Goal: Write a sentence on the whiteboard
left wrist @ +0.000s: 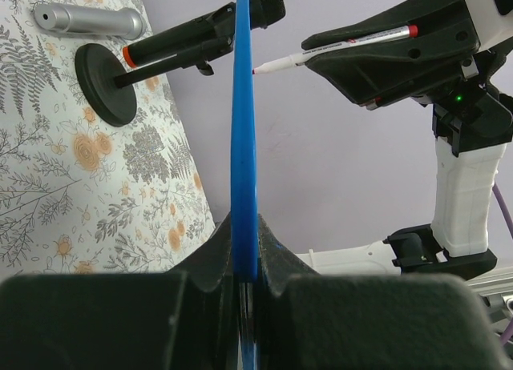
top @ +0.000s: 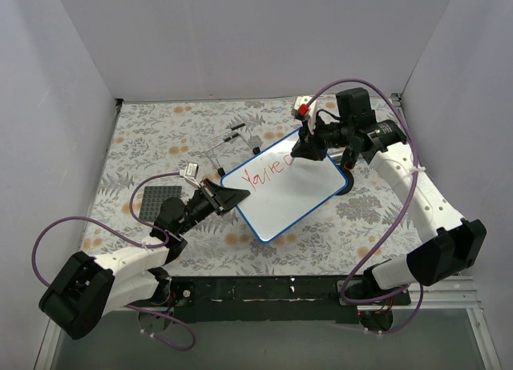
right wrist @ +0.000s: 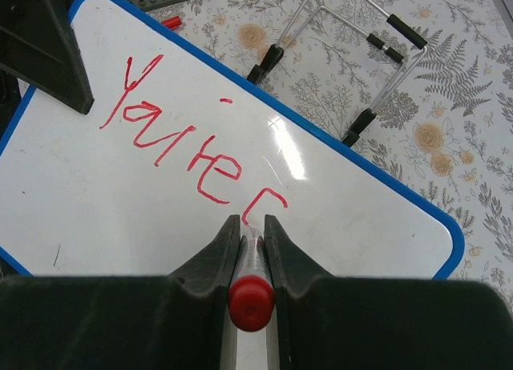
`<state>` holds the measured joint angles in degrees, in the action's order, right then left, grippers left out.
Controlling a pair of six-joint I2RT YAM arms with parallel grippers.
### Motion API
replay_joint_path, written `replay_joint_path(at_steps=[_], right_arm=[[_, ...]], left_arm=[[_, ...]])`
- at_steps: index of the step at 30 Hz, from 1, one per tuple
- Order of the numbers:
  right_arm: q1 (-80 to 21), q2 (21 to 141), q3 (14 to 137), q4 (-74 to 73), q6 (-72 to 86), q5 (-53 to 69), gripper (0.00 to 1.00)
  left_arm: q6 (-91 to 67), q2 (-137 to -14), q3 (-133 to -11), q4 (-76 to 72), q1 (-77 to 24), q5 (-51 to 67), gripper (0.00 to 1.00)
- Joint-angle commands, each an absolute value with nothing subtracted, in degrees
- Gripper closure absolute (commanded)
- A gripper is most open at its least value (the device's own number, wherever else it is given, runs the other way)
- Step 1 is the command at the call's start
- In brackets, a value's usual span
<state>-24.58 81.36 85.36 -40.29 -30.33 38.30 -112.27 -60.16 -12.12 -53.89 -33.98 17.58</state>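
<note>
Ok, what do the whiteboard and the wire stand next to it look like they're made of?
The whiteboard: smooth, glossy white face, probably coated board or steel, going by the bright glare. Its blue rim looks like moulded plastic. The wire stand: thin bent rod, shiny silver, likely metal, with black sleeves, maybe rubber or plastic.

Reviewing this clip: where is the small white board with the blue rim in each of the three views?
Top external: the blue-rimmed whiteboard sits at centre, turned diamond-wise.
Left wrist: it is edge-on, a vertical blue strip up the middle.
Right wrist: its white face fills the left and centre.
Shared landmark: the black left gripper, clamped on the board's edge in all three.
</note>
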Motion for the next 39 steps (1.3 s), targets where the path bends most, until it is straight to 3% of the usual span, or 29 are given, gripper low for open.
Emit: replay_joint_path(at_steps=[1, 12, 27, 39], right_arm=[[-24.8, 81.1, 88.2, -38.9, -30.5, 35.9, 0.99], [-24.6, 85.0, 93.2, -38.5, -29.9, 35.9, 0.99], [-24.1, 79.2, 85.2, -39.8, -30.9, 35.4, 0.99], [-22.6, 83.4, 93.3, -39.5, -30.0, 38.3, 0.99]], left_arm=[[-113.1, -57.7, -13.7, -61.2, -34.2, 17.6, 1.00], [-113.2, -58.6, -13.8, -61.9, -34.2, 18.6, 1.00], [-113.1, -57.0, -12.7, -61.0, -34.1, 16.3, 1.00], [-113.2, -57.2, -12.7, -61.1, -34.2, 17.0, 1.00]])
